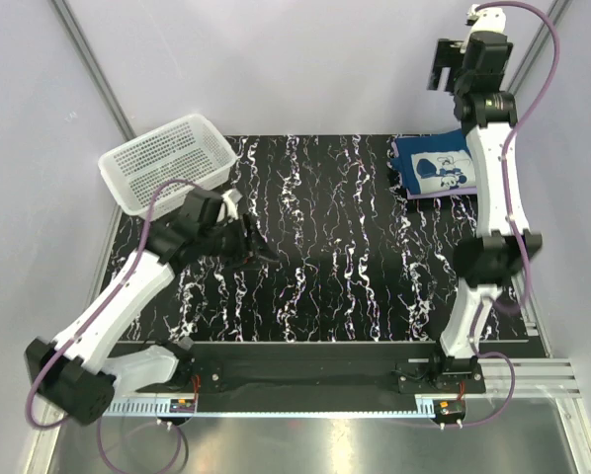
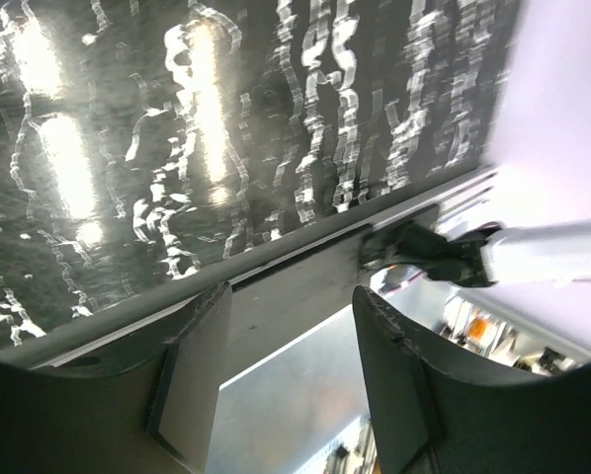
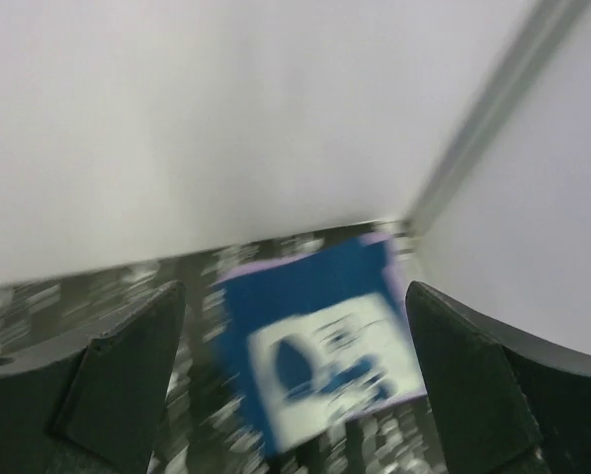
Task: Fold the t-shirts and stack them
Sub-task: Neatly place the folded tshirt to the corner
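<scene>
With my right tool (image 3: pixel 294 296) wide open and empty above the teal t-shirt (image 1: pixel 439 168) stacked on the lavender t-shirt (image 3: pixel 246 269), I judged a straight, quick retreat safest.

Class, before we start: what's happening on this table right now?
Two robot arms are folding and stacking t-shirts. The folded blue t-shirt lies in the far right corner of the table, with a lavender edge showing under it, so the stack looks made. The right gripper hangs open high above it, holding nothing. The left gripper hovers open and empty near the white basket.
</scene>
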Controlling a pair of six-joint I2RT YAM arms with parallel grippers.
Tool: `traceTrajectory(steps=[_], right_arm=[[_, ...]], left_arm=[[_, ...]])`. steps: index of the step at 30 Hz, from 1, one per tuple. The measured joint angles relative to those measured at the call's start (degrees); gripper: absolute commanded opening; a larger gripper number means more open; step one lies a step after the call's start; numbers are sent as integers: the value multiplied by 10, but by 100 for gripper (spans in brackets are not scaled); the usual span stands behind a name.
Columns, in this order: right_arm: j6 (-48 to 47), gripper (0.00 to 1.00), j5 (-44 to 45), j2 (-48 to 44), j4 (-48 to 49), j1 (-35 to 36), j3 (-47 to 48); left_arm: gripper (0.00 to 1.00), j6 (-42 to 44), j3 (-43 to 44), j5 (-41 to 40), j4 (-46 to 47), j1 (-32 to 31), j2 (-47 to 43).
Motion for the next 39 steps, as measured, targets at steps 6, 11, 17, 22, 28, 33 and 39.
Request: traceTrajectory(steps=[6, 11, 17, 22, 28, 33, 39], right_arm=[[139, 100, -200, -294, -26, 48, -278], [298, 100, -397, -510, 58, 35, -686], [499, 100, -563, -775, 156, 42, -1033], [588, 100, -618, -965, 181, 43, -1146], [724, 100, -686, -1185, 205, 44, -1336], [720, 100, -695, -1126, 183, 44, -1361], [698, 100, -693, -1120, 192, 44, -1363]], left_arm=[[65, -79, -122, -33, 55, -8, -170], [68, -148, -266, -63, 121, -34, -299], [72, -194, -352, -96, 151, -43, -481], [76, -212, -382, -110, 132, -43, -625], [78, -231, -433, -117, 111, -43, -667], [81, -233, -489, -107, 155, -43, -667], [80, -311, -582, -48, 348, -43, -664]])
